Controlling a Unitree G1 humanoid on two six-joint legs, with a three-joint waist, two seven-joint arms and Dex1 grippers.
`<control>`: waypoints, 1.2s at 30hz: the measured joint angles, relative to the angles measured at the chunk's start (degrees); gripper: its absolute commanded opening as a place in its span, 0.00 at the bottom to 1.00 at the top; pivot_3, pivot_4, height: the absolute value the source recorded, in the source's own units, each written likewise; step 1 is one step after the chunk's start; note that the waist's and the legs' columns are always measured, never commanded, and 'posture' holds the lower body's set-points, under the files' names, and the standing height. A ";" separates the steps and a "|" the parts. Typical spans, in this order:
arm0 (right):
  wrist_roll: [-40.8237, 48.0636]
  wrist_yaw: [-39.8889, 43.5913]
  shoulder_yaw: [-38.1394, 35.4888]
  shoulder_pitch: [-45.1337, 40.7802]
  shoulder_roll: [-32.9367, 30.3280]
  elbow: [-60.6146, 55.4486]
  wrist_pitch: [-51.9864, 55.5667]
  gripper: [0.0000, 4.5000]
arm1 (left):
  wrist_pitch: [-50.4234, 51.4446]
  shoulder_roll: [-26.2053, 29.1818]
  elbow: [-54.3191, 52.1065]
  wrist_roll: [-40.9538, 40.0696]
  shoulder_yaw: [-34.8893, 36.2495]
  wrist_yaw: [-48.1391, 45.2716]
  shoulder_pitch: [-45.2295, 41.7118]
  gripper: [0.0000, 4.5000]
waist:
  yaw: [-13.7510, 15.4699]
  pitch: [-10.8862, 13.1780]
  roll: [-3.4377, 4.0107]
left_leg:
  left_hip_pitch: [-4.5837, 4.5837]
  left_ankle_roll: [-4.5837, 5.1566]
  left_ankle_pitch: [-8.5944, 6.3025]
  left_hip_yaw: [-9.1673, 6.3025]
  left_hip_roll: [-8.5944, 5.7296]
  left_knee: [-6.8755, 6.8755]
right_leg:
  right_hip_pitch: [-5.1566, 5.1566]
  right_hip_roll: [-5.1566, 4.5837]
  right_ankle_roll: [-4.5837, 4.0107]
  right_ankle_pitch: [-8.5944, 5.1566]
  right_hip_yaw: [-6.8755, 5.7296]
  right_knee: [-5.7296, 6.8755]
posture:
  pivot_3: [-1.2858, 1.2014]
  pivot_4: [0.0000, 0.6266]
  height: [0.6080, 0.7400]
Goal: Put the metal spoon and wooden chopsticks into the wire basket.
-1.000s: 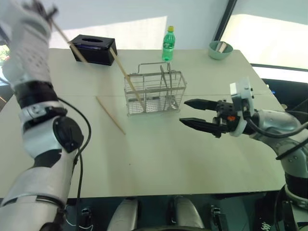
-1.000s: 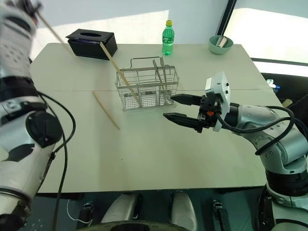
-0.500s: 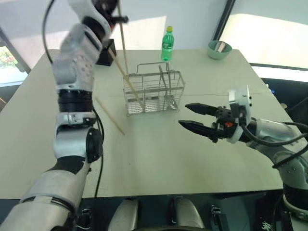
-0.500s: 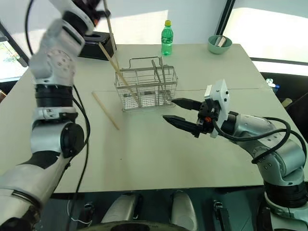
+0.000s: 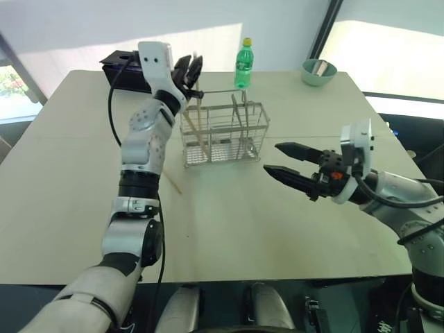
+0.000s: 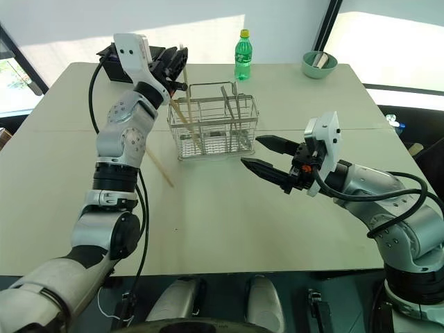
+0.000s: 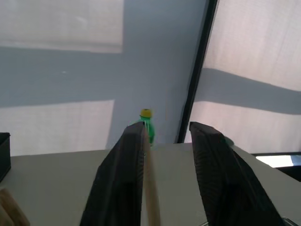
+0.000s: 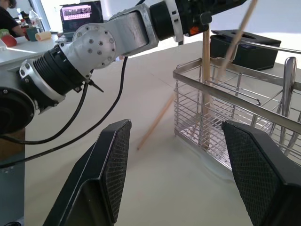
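Both arms wear glossy silver-white shells joined by black rings, with thin black cables looping alongside. The left hand and right hand each carry two tapered black fingers with cross-hatched pads.

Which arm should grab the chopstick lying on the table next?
Probably left. The chopstick lies on the table left of the wire basket, on the left gripper side; the open right gripper is across the basket.

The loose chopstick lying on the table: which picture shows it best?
The right wrist view: there the loose chopstick lies flat on the table beside the wire basket, unobstructed. In the left eye view the left arm hides most of it, leaving one end visible.
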 measured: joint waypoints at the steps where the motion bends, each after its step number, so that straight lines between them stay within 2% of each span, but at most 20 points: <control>1: 0.13 -0.14 0.00 -0.02 0.00 0.01 0.02 0.71 | 0.29 0.01 -1.05 -0.23 0.04 0.12 0.13 0.73 | 0.00 0.00 0.00 | 0.00 0.00 0.00 0.00 0.00 0.00 | 0.00 0.00 0.00 0.00 0.00 0.00 | 0.52 0.24 0.45; 3: 0.21 -0.27 0.00 -0.32 -0.02 0.31 0.08 0.71 | 1.89 0.04 -4.05 -0.87 0.44 0.76 0.41 0.96 | 0.00 0.00 0.00 | 0.00 0.01 0.00 0.00 0.00 0.00 | 0.01 0.00 0.00 0.00 0.00 0.00 | 0.52 0.24 0.45; 4: 0.20 -0.27 0.05 -0.65 -0.03 0.44 0.09 0.71 | 3.03 0.29 -5.64 -1.22 0.54 1.01 0.65 0.99 | 0.00 0.00 0.00 | 0.01 0.01 0.00 0.00 0.00 0.00 | 0.01 0.00 0.00 0.00 0.00 0.00 | 0.52 0.24 0.45; 7: 0.08 -0.21 0.17 -1.83 -0.04 1.47 0.08 0.71 | 7.38 2.02 -11.07 -2.31 0.61 1.52 1.15 0.99 | -0.07 0.00 0.01 | 0.02 0.01 0.00 0.00 0.01 0.00 | 0.00 0.03 0.00 0.00 0.00 0.01 | 0.52 0.24 0.45; 10: -0.16 -0.07 0.68 -3.19 0.04 3.26 0.07 0.71 | 13.07 6.50 -13.24 -3.93 3.30 4.58 -1.71 0.99 | -0.20 0.02 0.03 | 0.03 0.01 0.00 0.00 0.04 0.00 | -0.02 0.06 0.00 0.00 0.00 0.04 | 0.52 0.24 0.45; 14: -1.23 0.56 2.43 -4.37 0.69 4.76 -0.38 0.71 | 15.74 13.07 -8.60 -2.95 9.62 12.78 -9.58 0.99 | -0.11 0.00 0.07 | 0.10 0.01 0.00 0.01 0.03 -0.03 | 0.03 0.08 0.01 -0.01 -0.01 0.05 | 0.52 0.24 0.45; 18: -1.97 1.55 3.65 -5.41 1.28 5.86 -0.86 0.71 | 19.49 15.87 0.57 0.73 12.85 22.78 -11.36 0.99 | 0.14 -0.03 0.09 | 0.14 0.01 0.00 -0.05 -0.04 0.02 | 0.10 0.06 0.01 0.00 -0.02 0.08 | 0.52 0.24 0.45; 22: -2.47 2.44 4.64 -6.21 1.68 6.06 -0.99 0.71 | 26.71 15.64 10.44 2.96 13.65 28.87 -11.23 0.99 | 0.11 -0.02 -0.05 | 0.08 0.01 0.00 -0.08 -0.06 0.04 | 0.07 0.05 0.03 0.01 -0.03 0.09 | 0.52 0.24 0.45; 27: -3.47 2.53 4.91 -6.77 2.15 7.04 -1.00 0.71 | 33.22 12.23 20.47 3.27 14.32 32.06 -11.21 0.99 | -0.06 -0.02 -0.05 | 0.02 -0.02 0.01 -0.07 -0.06 0.00 | -0.04 0.03 0.03 0.01 -0.02 0.09 | 0.52 0.24 0.45; 36: -3.45 2.63 4.86 -4.49 2.21 5.34 -0.96 0.71 | 35.06 8.46 33.10 3.27 16.34 36.93 -10.42 0.99 | -0.05 -0.02 -0.05 | 0.02 -0.06 0.02 -0.03 -0.04 -0.01 | -0.08 0.00 0.04 0.01 -0.02 0.13 | 0.52 0.24 0.45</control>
